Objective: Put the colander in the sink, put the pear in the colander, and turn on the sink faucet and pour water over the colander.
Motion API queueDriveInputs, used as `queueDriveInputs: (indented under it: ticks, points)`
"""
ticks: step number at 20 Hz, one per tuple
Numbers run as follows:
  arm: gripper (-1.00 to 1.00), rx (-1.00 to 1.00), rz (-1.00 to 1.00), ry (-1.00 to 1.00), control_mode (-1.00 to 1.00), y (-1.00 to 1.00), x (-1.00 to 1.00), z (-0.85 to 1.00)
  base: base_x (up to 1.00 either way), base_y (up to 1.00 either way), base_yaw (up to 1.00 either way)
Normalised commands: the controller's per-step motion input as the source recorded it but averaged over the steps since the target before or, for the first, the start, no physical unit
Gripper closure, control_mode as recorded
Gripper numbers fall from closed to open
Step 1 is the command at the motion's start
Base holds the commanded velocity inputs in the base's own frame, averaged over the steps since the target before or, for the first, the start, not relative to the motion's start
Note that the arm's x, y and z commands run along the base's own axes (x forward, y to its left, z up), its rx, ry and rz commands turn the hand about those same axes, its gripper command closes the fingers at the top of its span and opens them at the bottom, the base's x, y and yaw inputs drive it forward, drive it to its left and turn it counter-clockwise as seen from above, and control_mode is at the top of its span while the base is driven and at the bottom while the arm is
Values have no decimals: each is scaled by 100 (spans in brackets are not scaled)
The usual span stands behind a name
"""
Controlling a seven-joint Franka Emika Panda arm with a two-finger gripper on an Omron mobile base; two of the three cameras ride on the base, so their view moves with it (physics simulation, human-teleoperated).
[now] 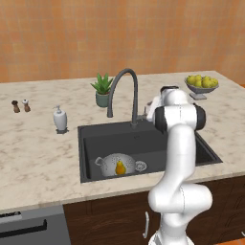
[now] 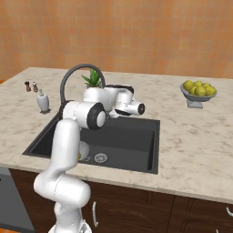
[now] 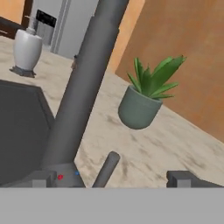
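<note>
Colander (image 1: 114, 163) down in the sink (image 1: 143, 143), near the front left corner, with the pear (image 1: 120, 168) sitting upright inside it. Just beside, to the right, the round drain (image 1: 140, 166). Sink faucet (image 1: 123, 95) rising behind the basin, spout arched out over it. Hand (image 3: 114, 178) wide open at the faucet's base, holding nothing, small lever (image 3: 106, 169) between the fingertips (image 3: 179, 178). Farther out on the tabletop (image 1: 38, 158): potted plant (image 1: 102, 89), white soap dispenser (image 1: 60, 119), fruit bowl (image 1: 201, 86) at far right.
</note>
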Motion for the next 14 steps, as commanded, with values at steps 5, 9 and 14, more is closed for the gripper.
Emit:
queueDriveInputs:
  ticks: [5, 9, 14]
  points:
    - [-100, 3, -2, 0, -100, 8, 45, -16, 0, 0, 0]
    - [-100, 2, -6, 0, -100, 2, 48, -16, 0, 0, 0]
    - [-100, 2, -9, 0, -100, 0, 42, -18, 0, 0, 0]
